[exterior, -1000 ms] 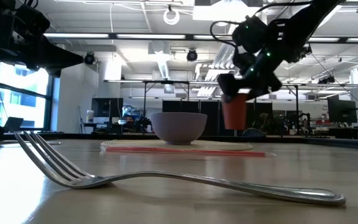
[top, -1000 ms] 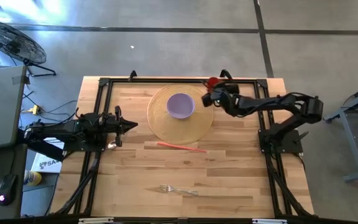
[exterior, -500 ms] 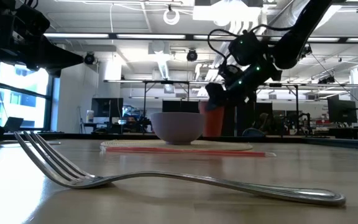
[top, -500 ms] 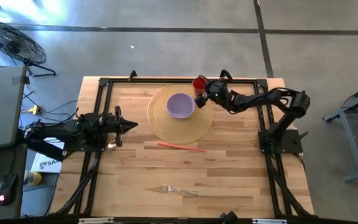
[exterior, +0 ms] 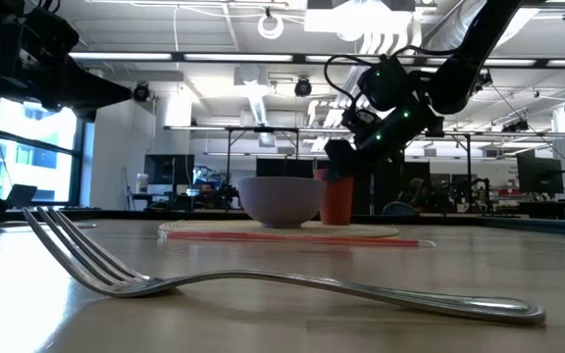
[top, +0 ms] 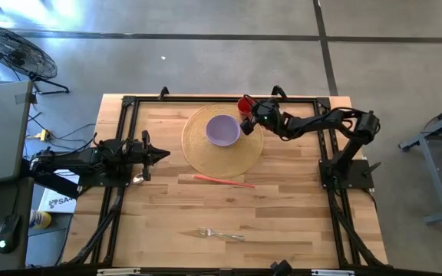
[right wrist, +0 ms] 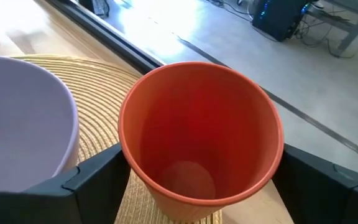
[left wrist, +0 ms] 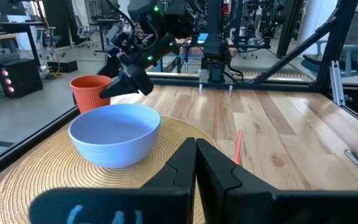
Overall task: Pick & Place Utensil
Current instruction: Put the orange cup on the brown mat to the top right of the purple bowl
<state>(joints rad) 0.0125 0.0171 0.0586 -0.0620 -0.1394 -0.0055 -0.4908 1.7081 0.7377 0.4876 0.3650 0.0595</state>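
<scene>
While the right gripper [top: 249,110] sits at the far edge of the woven mat [top: 206,157], its fingers are spread either side of the red cup [right wrist: 201,140], which stands upright between them; whether the pads actually touch the wall can't be told. Low view shows the cup's base down at mat level, so this reads as a set-down, not a carry. Purple bowl [top: 222,129] is just beside the gripper, inboard of the cup, also on the mat.

Fork [top: 221,234] is well apart from both grippers, lying flat on bare table [top: 298,222] near the front edge, tines toward the left-arm side. Untouched, so the actual pick hasn't begun. Red-pink straw [top: 225,181] lies between fork and mat, clear of both.

Left gripper [top: 159,154] is parked at the left side of the table with fingers pressed together, pointing at the mat.

Judgement: cup placement looks like table setting around the bowl; the fork probably goes next to the mat.
</scene>
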